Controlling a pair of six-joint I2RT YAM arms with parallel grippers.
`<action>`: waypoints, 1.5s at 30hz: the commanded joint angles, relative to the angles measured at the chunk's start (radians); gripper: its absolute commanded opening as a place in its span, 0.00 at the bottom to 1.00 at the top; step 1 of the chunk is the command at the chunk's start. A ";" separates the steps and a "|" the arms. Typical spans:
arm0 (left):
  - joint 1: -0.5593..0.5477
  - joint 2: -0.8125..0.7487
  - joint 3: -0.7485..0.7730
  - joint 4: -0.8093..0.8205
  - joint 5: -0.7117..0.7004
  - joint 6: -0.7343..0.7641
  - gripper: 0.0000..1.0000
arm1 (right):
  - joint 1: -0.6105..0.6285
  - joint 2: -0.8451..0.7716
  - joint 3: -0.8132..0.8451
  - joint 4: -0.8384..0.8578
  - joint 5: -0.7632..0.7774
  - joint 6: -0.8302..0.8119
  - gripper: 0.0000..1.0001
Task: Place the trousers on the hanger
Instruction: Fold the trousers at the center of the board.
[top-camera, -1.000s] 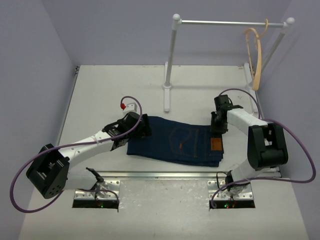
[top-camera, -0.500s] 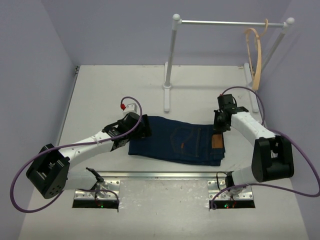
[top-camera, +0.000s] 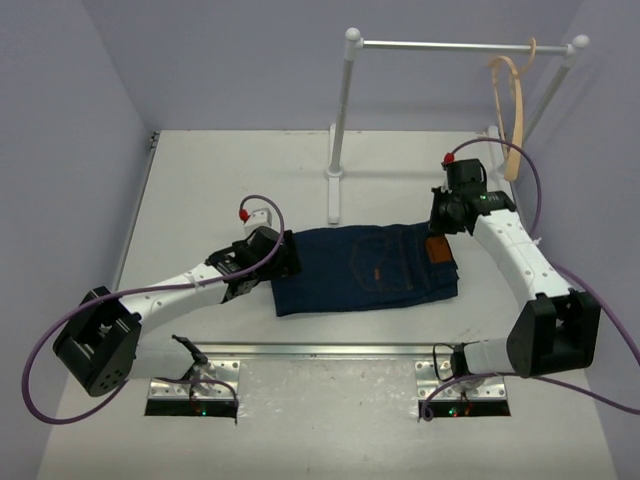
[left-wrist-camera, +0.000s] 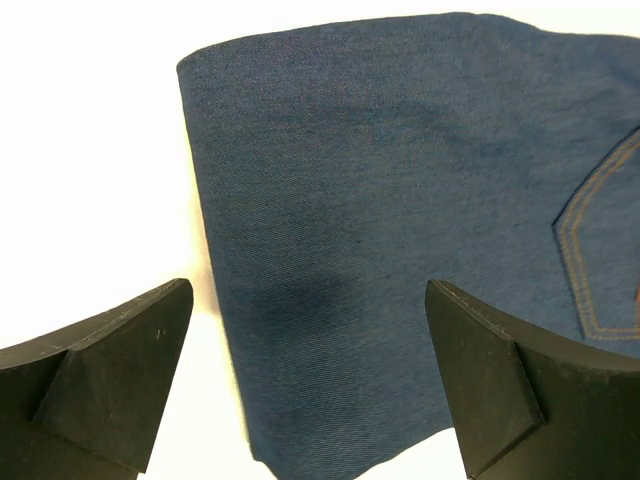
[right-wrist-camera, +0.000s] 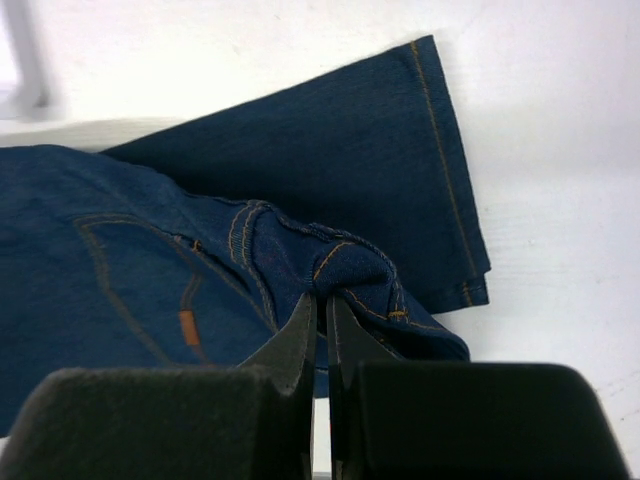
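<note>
Jeans (top-camera: 365, 268): are lying folded on the worktop (top-camera: 220, 170) between the two arms, with the brown patch (top-camera: 436, 249) facing up at the right end.
Right end effector (top-camera: 445, 215): is pinching a bunched fold at the jeans' waistband end, its jaws pressed tight together on the denim.
Right wrist view: is showing the orange-stitched fold rising between the fingers (right-wrist-camera: 290, 340) and a hemmed leg end lying flat beyond, detail the top view is not giving.
Left end effector (top-camera: 288, 255): is standing spread wide at the jeans' left folded edge, gripping nothing.
Left wrist view: is showing that edge running between the parted fingers (left-wrist-camera: 110, 380); whether they are touching the cloth cannot be told.
Hanger (top-camera: 515, 110): is hanging from the right end of the white rail (top-camera: 450, 45), well apart from the jeans; only the top view is showing it.
</note>
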 joint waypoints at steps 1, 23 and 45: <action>0.001 0.012 0.000 0.032 -0.010 -0.012 1.00 | 0.013 -0.063 0.131 -0.020 -0.061 -0.002 0.00; 0.001 0.033 0.012 0.022 -0.021 0.018 1.00 | 0.014 0.230 0.344 -0.023 0.088 -0.069 0.05; 0.058 0.076 -0.046 0.001 -0.053 -0.234 1.00 | 0.293 0.340 0.048 0.155 0.095 0.091 0.99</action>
